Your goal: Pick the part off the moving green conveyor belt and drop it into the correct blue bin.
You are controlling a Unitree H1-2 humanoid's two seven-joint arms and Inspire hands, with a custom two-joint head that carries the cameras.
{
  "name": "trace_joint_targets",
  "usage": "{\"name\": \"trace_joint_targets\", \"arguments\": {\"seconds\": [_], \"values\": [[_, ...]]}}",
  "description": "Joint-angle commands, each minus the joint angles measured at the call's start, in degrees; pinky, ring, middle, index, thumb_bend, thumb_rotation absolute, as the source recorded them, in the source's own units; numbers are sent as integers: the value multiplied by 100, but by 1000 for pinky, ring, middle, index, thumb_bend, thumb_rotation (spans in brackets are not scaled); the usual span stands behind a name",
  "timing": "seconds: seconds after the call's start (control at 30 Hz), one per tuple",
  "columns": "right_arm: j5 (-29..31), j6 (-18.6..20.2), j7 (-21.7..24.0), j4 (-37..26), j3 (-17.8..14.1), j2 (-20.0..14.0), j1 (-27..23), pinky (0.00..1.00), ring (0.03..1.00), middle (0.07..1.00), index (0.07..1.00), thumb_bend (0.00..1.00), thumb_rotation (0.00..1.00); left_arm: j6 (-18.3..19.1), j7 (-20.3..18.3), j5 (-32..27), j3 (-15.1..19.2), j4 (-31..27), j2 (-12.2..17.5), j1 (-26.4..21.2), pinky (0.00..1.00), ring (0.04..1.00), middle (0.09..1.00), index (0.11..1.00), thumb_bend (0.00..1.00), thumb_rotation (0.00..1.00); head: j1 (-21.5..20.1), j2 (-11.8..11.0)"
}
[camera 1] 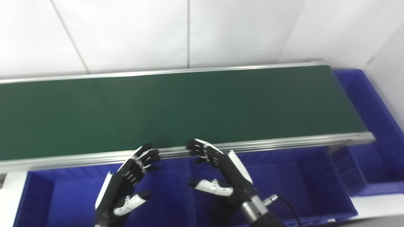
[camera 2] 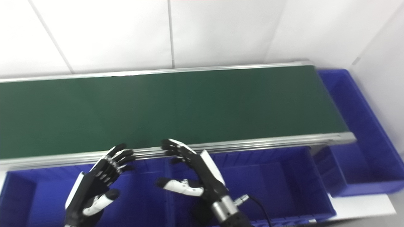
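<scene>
**Both hands open over the bins, no part in sight**

Left eye view gave you the green belt (camera 1: 176,110) running across the frame, its aluminium rail (camera 1: 284,142) along the near edge and a white wall (camera 1: 132,34) behind. You could not find the part anywhere on the visible stretch of belt, nor in either hand, so its place could not be told from these views.

Your left hand (camera 1: 127,183) hung with its fingers spread and the thumb apart, holding nothing. Its fingertips (camera 1: 151,154) reached up to the near rail, over the left bin (camera 1: 66,195). Whether they touched the rail you could not tell.

Your right hand (camera 1: 217,170) was likewise wide, fingers curled a little and the thumb stuck out to the left, holding nothing. Its fingertips (camera 1: 193,146) sat at the rail's edge, above the divider (camera 1: 187,176) between the left bin and the middle bin (camera 1: 300,183). A black cable (camera 1: 288,205) ran off the right wrist.

You had a third bin (camera 2: 359,126) at the belt's right end, set crosswise to the other two. Something dark lay in the middle bin, under your right hand; the other two showed only blue floor where you could see in.
</scene>
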Motion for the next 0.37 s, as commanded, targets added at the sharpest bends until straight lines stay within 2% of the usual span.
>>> {"name": "trace_joint_targets", "arguments": {"seconds": [0.0,0.13,0.17,0.33], "values": [[178,-471,45,-53,-95,-72,-23,797,871,894,908,832,647,-206,73,93,-36,-146,-30,13,770,853,868,869,809,496,40,3],[335,-763,21,72,-244,-256,35,813,889,916,931,847,660,-180,104,144,-74,-148,-44,-9,790,882,894,883,782,467,104,-3],[379,-849,5,112,-292,-280,56,815,891,918,933,848,661,-180,117,169,-79,-139,-48,-18,791,883,896,886,788,464,295,-31],[431,-1088,-84,151,-479,-295,188,813,889,917,931,844,646,-190,217,381,-92,-99,-83,-87,780,877,890,885,832,485,401,-36]]}}
